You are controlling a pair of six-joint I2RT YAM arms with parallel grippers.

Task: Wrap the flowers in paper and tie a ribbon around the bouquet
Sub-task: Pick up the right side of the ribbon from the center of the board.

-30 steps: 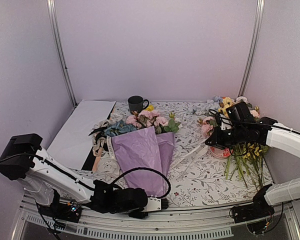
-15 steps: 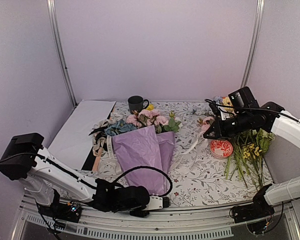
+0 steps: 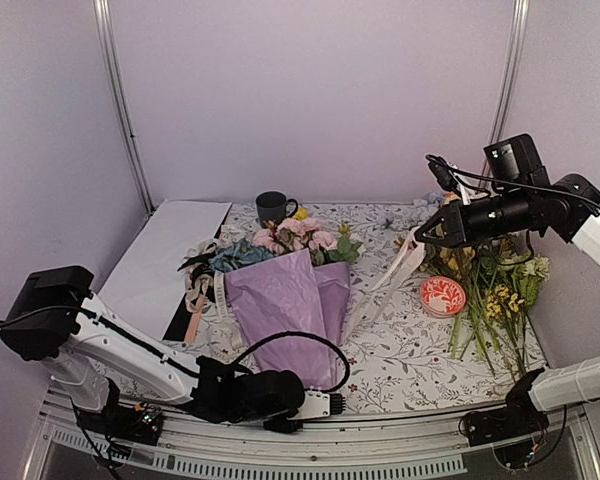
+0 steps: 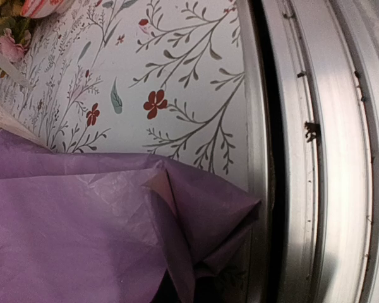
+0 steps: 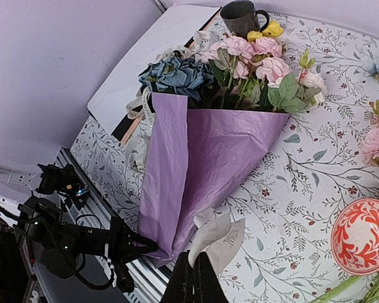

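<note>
Your right gripper (image 3: 427, 233) pinches the ribbon (image 3: 395, 270) high, ready for tying; your left gripper (image 5: 142, 243) clamps the paper (image 4: 82, 227) tip, steadying the bouquet (image 3: 285, 285).

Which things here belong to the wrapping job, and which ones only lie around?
Belong to the job: flowers, paper, ribbon.
Only lying around: mug, white sheet, red bowl, loose stems, coiled ribbon bundle.
</note>
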